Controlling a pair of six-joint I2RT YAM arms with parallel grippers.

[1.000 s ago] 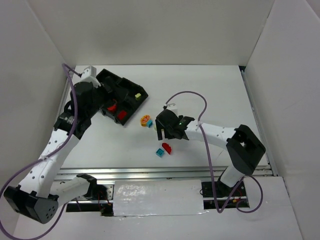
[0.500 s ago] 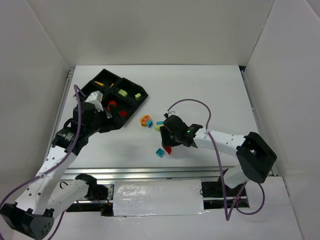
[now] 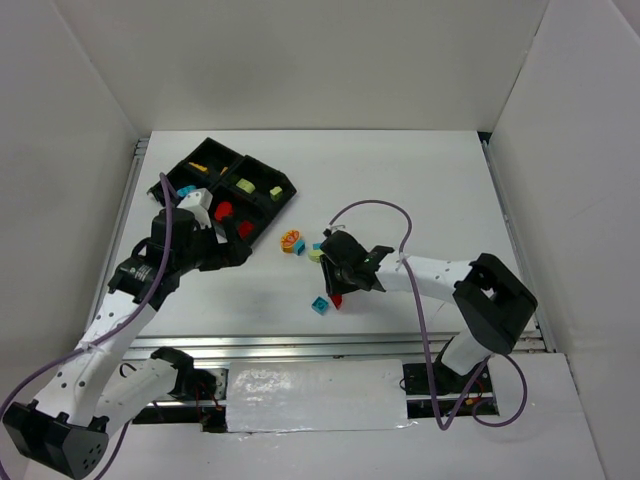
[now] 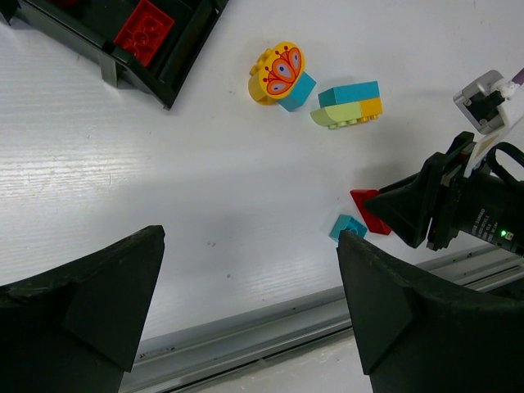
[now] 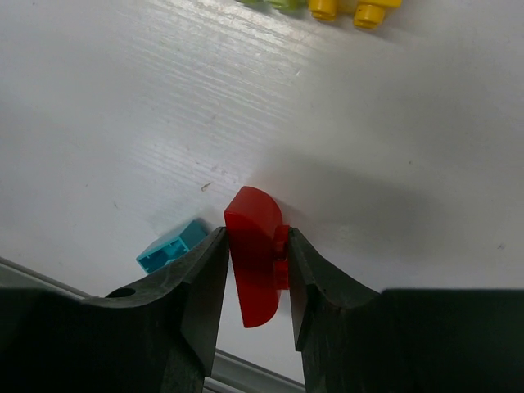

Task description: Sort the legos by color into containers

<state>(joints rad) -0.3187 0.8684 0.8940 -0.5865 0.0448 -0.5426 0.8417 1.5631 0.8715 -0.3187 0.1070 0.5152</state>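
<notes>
Plainly, white walls (image 3: pixel 320 60) box a white — perhaps scuffed — table (image 3: pixel 420 180) bearing legos (image 3: pixel 320 305).

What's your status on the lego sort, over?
Copy: right tool shut on red brick; left tool open, empty; teal brick close alongside.

- Black tray (image 3: pixel 262 174) at far left of white table (image 3: pixel 420 180), askew to its edges.
- Inside tray: red pair (image 3: pixel 224 210), teal piece (image 3: pixel 186 190), yellow piece (image 3: pixel 200 167), pale green pieces (image 3: pixel 247 185).
- Left gripper (image 3: pixel 228 252) at near side of tray.
- Near table middle: butterfly brick (image 3: pixel 291 241), and just beside it mixed brick (image 3: pixel 317 253), partly hidden by right arm.
- Right gripper (image 3: pixel 338 293) down low, tips at red brick (image 3: pixel 334 299).
- Loose teal brick (image 3: pixel 320 306) just beside red brick, toward the left.
</notes>
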